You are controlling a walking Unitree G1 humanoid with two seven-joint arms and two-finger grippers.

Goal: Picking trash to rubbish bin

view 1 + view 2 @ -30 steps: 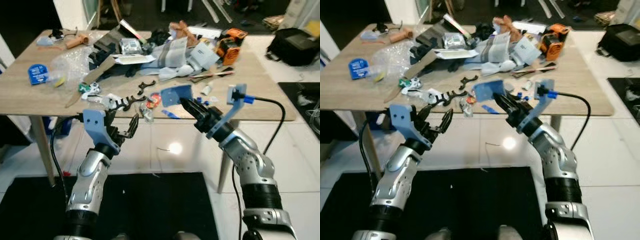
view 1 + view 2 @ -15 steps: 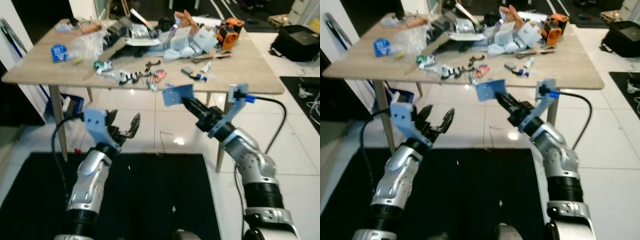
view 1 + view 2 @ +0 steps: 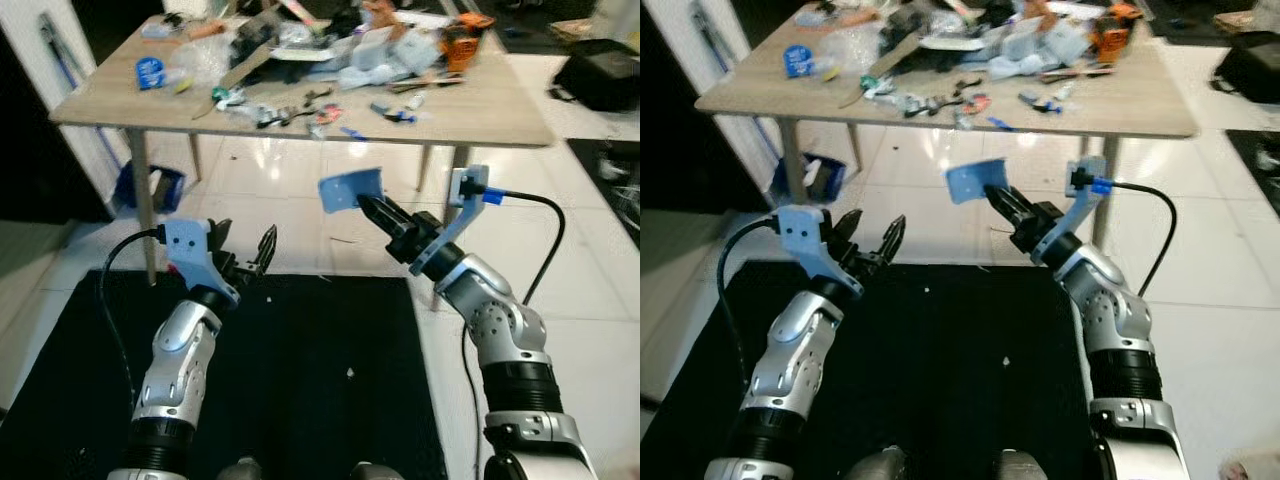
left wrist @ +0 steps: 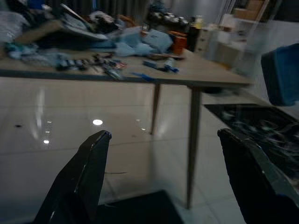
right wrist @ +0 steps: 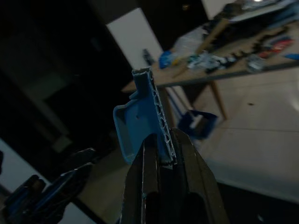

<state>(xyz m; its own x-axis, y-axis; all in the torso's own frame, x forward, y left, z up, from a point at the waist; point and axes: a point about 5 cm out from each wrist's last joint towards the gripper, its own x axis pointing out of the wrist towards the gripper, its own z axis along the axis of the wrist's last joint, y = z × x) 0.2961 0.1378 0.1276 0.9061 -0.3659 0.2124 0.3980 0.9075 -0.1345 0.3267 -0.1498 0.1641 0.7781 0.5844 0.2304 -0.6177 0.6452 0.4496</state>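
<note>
My right gripper (image 3: 372, 211) is shut on a flat blue plastic piece (image 3: 350, 189), held up in the air in front of me over the white tiled floor. In the right wrist view the blue piece (image 5: 141, 122) stands pinched between the two black fingers (image 5: 187, 186). My left gripper (image 3: 245, 258) is open with nothing between its fingers (image 4: 79, 186), held high above the black mat. Farther off stands a wooden table (image 3: 500, 115) strewn with trash (image 3: 330, 55): plastic wrap, cardboard, blue scraps and small bits.
A black mat (image 3: 300, 400) covers the floor under my arms. A blue bin (image 3: 150, 188) sits beneath the table's left end. A black bag (image 3: 605, 75) lies on the floor at the right. A white wall (image 3: 50, 50) rises at the left.
The camera has pulled back from the table, which now lies farther off. My right gripper still holds the blue piece and my left stays open.
</note>
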